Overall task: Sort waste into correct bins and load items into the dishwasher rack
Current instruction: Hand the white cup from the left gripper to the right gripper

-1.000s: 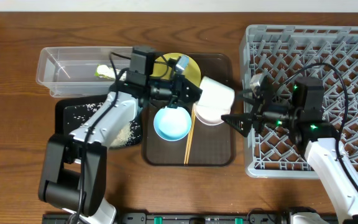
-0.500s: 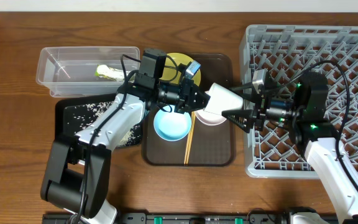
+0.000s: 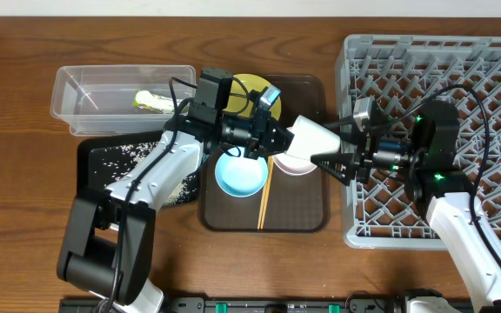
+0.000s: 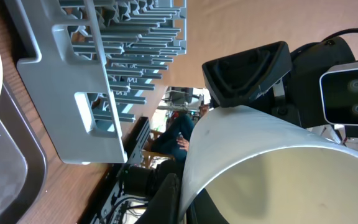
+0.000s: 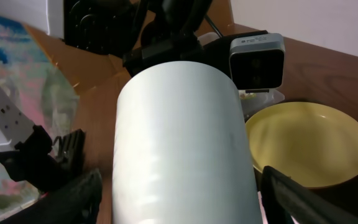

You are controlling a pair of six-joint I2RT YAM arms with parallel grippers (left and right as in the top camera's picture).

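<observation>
Left gripper is clamped on the small white cup, which hangs on its side in mid-air at the gripper's 3 o'clock. In the left wrist view one dark finger presses the cup's rim.

Right gripper comes in from 3 o'clock with its fingers spread. The right wrist view shows a dark finger low on either side of the cup's white wall, so the cup lies between them, base toward the camera.

Under the cup sits the white-pinkish bowl on the dark-brown serving tray. At the bowl's 9 o'clock is the light-blue bowl, with the chopsticks lying between the two. The yellow plate lies at the cup's 10 o'clock.

The dishwasher rack stands just beside the serving tray, at its 3 o'clock. Far over at 9 o'clock, the snack wrapper lies in the clear tub, and rice grains are scattered in the black tray.
</observation>
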